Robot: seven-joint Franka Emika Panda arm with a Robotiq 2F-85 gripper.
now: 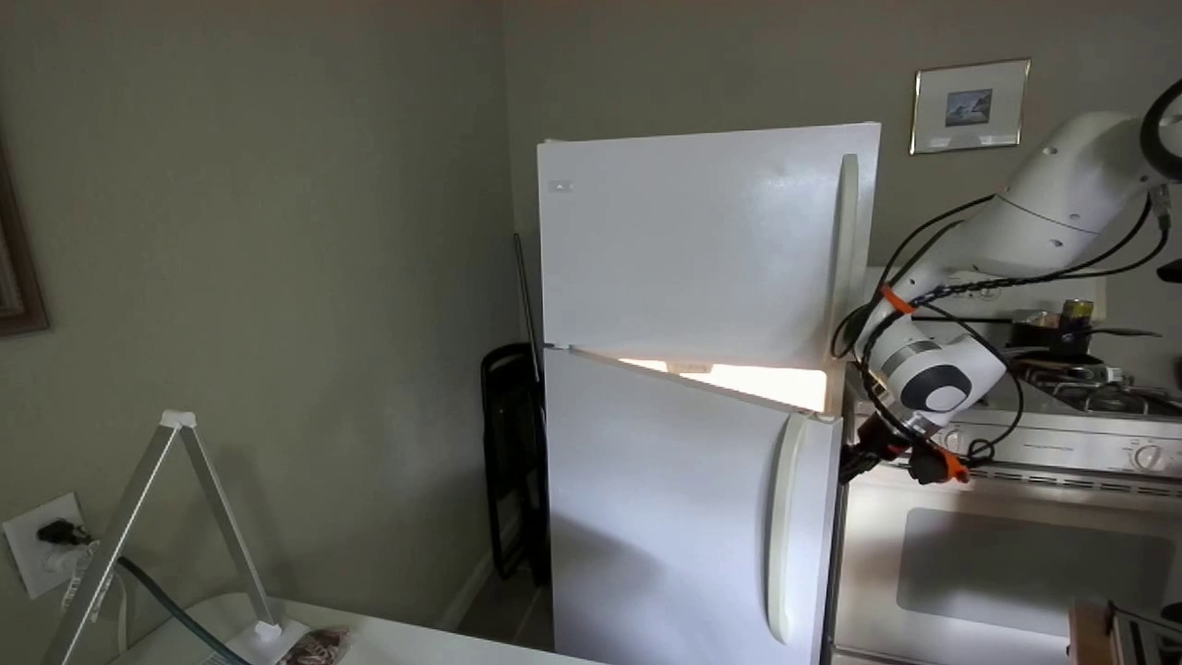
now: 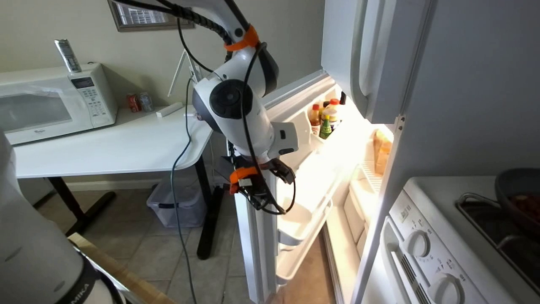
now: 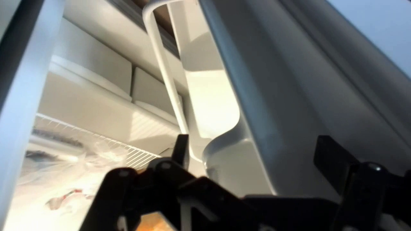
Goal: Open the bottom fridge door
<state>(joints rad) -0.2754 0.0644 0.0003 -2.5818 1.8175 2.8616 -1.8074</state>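
See bottom fridge door (image 1: 665,526) around 5 o'clock in an exterior view, swung partway open, with lit interior (image 1: 777,384) showing over top edge toward door's 1 o'clock. Note long vertical handle (image 1: 781,536) toward door's 3 o'clock; freezer door (image 1: 683,240) directly at 12, closed. In wrist view, find gripper (image 3: 253,146) with fingers (image 3: 182,147) spread wide, one at 7 o'clock, one between 3 and 4, with door's inner side showing between. Can't tell whether touching door or just near. In an exterior view, place robot arm (image 2: 240,122) hanging in from 11 o'clock, down beside door's free edge. Same view, log bottles (image 2: 325,126) on door's inner side at 2 o'clock, stove (image 2: 460,236) at 4, microwave (image 2: 42,109) on table (image 2: 122,152) between 9 and 10, silver can (image 2: 67,55) on microwave near 10, clear plastic tub (image 2: 181,204) under table at 8.
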